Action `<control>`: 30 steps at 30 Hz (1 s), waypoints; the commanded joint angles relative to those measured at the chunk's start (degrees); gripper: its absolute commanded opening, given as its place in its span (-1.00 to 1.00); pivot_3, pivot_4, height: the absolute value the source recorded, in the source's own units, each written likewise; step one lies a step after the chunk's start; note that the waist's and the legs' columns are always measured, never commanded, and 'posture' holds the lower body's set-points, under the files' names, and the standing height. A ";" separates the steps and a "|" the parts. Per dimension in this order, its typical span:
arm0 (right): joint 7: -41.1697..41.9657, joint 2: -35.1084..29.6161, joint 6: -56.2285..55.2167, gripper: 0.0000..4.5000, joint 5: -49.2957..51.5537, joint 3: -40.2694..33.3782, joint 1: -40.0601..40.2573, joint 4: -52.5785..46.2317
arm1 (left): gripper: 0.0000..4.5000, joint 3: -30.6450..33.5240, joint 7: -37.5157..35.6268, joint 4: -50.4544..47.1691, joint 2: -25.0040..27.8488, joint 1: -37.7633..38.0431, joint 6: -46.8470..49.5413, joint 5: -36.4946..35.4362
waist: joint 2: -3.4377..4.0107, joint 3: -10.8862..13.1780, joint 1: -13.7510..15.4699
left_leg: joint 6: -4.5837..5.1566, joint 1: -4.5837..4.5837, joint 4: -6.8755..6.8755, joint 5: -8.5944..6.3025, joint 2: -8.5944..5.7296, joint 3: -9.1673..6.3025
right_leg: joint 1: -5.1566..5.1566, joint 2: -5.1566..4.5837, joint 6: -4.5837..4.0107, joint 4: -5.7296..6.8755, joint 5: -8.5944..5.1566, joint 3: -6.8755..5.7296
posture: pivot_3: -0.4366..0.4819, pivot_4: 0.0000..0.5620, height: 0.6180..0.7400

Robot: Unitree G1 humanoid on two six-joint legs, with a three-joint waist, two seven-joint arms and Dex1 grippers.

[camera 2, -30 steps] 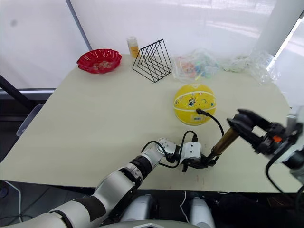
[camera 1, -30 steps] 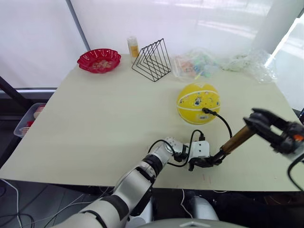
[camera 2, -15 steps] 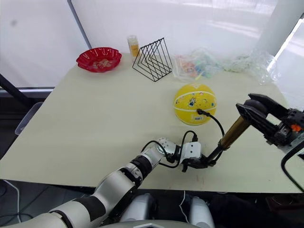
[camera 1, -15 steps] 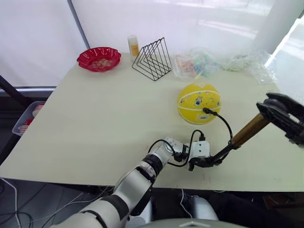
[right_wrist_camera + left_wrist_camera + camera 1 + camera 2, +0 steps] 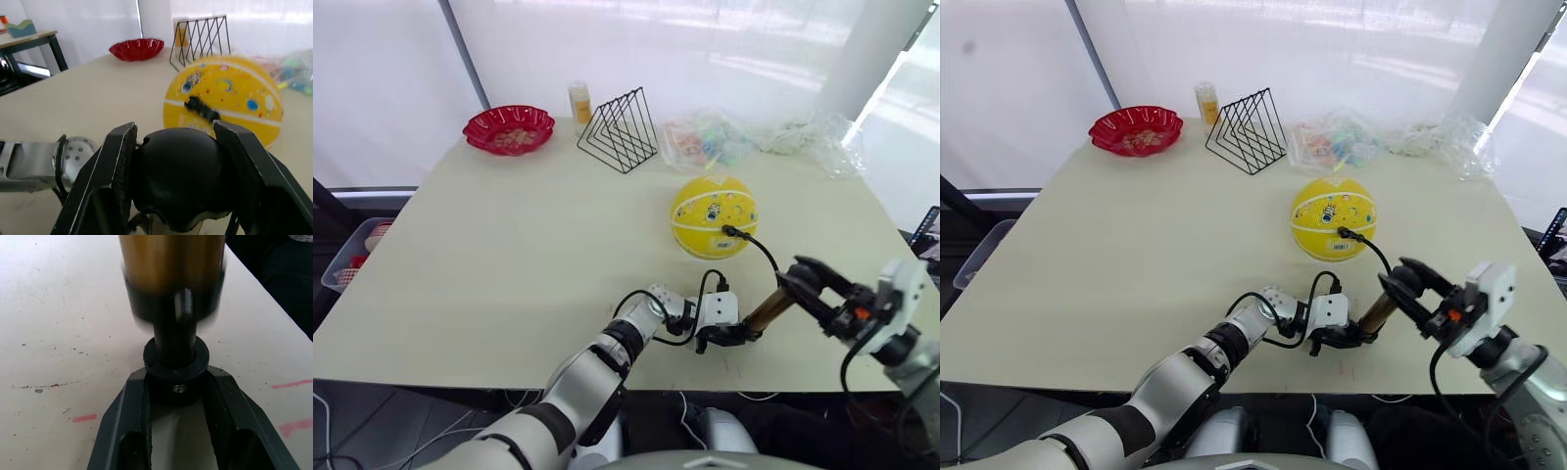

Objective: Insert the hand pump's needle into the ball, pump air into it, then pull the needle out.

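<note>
The yellow ball (image 5: 713,215) rests on the table, right of centre. The black fitting of the needle (image 5: 729,232) sits against the ball's near side; the pin itself is hidden. A thin black hose (image 5: 762,251) curves from there down to the hand pump (image 5: 766,311), whose bronze barrel leans up to the right. My left gripper (image 5: 176,382) lies low on the table, shut on the pump's black bottom cap (image 5: 736,335). The right gripper (image 5: 177,142) is shut on the pump's black handle (image 5: 178,181), just above the barrel's upper end.
Along the table's far edge stand a red scalloped bowl (image 5: 509,127), a small bottle (image 5: 578,101), a black wire rack (image 5: 619,129) and crumpled plastic bags (image 5: 724,139). The pump's base is close to the table's front edge (image 5: 734,364). A bin (image 5: 350,264) stands on the floor to the left.
The right gripper drew the handle and barrel up and out half a second ago, then pushed them back down toward the left gripper. The left gripper, ball and hose kept their places; the head view shifted slightly.
</note>
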 commanded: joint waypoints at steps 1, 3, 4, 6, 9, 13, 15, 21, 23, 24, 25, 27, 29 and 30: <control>-0.03 -0.51 1.53 -0.11 -2.00 -0.22 1.56 1.84 | -0.55 -4.41 -2.41 6.53 1.93 3.56 3.70 5.49 | 0.05 -0.02 0.00 | 0.00 0.00 0.00 0.00 0.00 0.00 | 0.00 0.00 0.00 0.00 0.00 0.00 | -0.05 -0.47 0.95; 0.11 -1.12 1.67 -0.11 0.25 -2.90 0.89 -0.49 | -0.55 -4.44 -2.47 6.50 1.90 3.60 3.67 5.49 | 0.09 -0.02 0.04 | 0.00 -0.06 0.00 0.00 0.00 -0.09 | 0.01 -0.04 0.00 -0.05 0.00 0.04 | -0.05 -0.47 0.95; -0.03 -1.71 1.92 -0.11 2.13 -4.99 0.25 -1.85 | -0.55 -4.44 -2.52 6.50 1.91 3.57 3.67 5.50 | 0.15 0.00 0.06 | -0.01 -0.09 0.00 0.00 0.00 -0.15 | 0.01 -0.05 0.00 -0.08 0.00 0.02 | -0.05 -0.47 0.95; -0.47 -2.90 2.75 -0.11 5.54 -8.60 -0.92 -4.07 | -0.55 -4.42 -2.58 6.51 1.94 3.50 3.68 5.52 | 0.49 0.21 0.14 | -0.01 -0.16 0.00 0.00 -0.02 -0.19 | 0.02 -0.10 0.01 -0.14 0.01 0.00 | -0.05 -0.47 0.95; -2.45 -7.63 5.39 -0.11 15.92 -18.46 -4.06 -8.10 | -0.55 -4.47 -2.74 6.54 2.03 3.38 3.64 5.64 | 1.00 0.54 0.25 | -0.01 -0.26 -0.01 0.00 -0.04 -0.20 | 0.01 -0.14 0.02 -0.24 0.01 -0.05 | -0.05 -0.47 0.95; -5.85 -15.11 9.13 -0.11 27.94 -30.07 -8.53 -8.44 | -0.55 -4.60 -2.92 6.58 1.99 3.15 3.60 5.74 | 1.26 0.83 0.48 | 0.00 -0.40 -0.02 0.00 -0.11 -0.31 | 0.02 -0.15 0.04 -0.37 0.02 -0.23 | -0.05 -0.47 0.95; -7.19 -17.71 10.85 -0.11 31.96 -33.86 -9.92 -8.12 | -0.55 -4.62 -3.00 6.58 1.92 3.08 3.58 5.76 | 1.41 1.06 0.57 | 0.00 -0.41 -0.01 0.01 -0.13 -0.31 | 0.03 -0.13 0.05 -0.38 0.03 -0.25 | -0.05 -0.47 0.95; -11.07 -21.14 14.36 -0.11 39.65 -39.08 -12.64 -7.57 | -0.55 -4.61 -3.10 6.58 1.78 3.03 3.59 5.74 | 1.24 1.31 0.91 | 0.01 -0.43 -0.01 0.01 -0.16 -0.40 | 0.15 -0.05 0.05 -0.40 0.02 -0.59 | -0.05 -0.47 0.95; -10.84 -20.24 15.44 -0.11 38.42 -37.45 -11.31 -8.50 | -0.55 -4.64 -3.14 6.56 1.77 3.13 3.53 5.75 | 1.24 1.35 1.12 | 0.01 -0.47 0.00 0.01 -0.18 -0.41 | 0.15 -0.04 0.05 -0.43 0.03 -0.60 | -0.05 -0.47 0.95; -10.24 -19.53 16.14 -0.11 36.32 -35.88 -9.73 -9.02 | -0.55 -4.63 -3.16 6.55 1.76 3.15 3.52 5.74 | 1.24 1.35 1.12 | 0.01 -0.48 0.00 0.01 -0.19 -0.40 | 0.15 -0.02 0.06 -0.46 0.03 -0.61 | -0.05 -0.47 0.95; -9.40 -18.52 16.59 -0.11 33.92 -33.98 -7.96 -9.52 | -0.55 -4.61 -3.16 6.54 1.75 3.15 3.53 5.71 | 1.23 1.35 1.18 | 0.01 -0.47 0.00 0.01 -0.18 -0.41 | 0.18 0.00 0.06 -0.49 0.03 -0.62 | -0.05 -0.47 0.95; -8.44 -16.43 16.80 -0.11 30.34 -30.91 -5.49 -9.87 | -0.55 -4.56 -3.16 6.51 1.76 3.15 3.55 5.64 | 1.13 1.29 1.25 | 0.01 -0.44 0.00 0.01 -0.15 -0.56 | 0.33 0.10 0.06 -0.62 0.03 -0.79 | -0.05 -0.47 0.95; -7.08 -14.18 16.16 -0.11 25.43 -27.10 -2.74 -9.44 | -0.55 -4.51 -3.11 6.48 1.82 3.15 3.61 5.57 | 0.92 1.12 1.19 | 0.01 -0.30 -0.01 0.01 -0.11 -0.70 | 0.53 0.16 0.04 -0.68 0.02 -0.92 | -0.05 -0.47 0.95; -6.82 -11.85 15.10 -0.11 22.93 -24.30 -1.74 -8.52 | -0.55 -4.47 -3.12 6.44 1.91 3.19 3.62 5.54 | 0.85 1.06 1.12 | 0.01 -0.29 -0.01 0.01 -0.10 -0.76 | 0.57 0.17 0.03 -0.68 0.02 -0.97 | -0.05 -0.47 0.95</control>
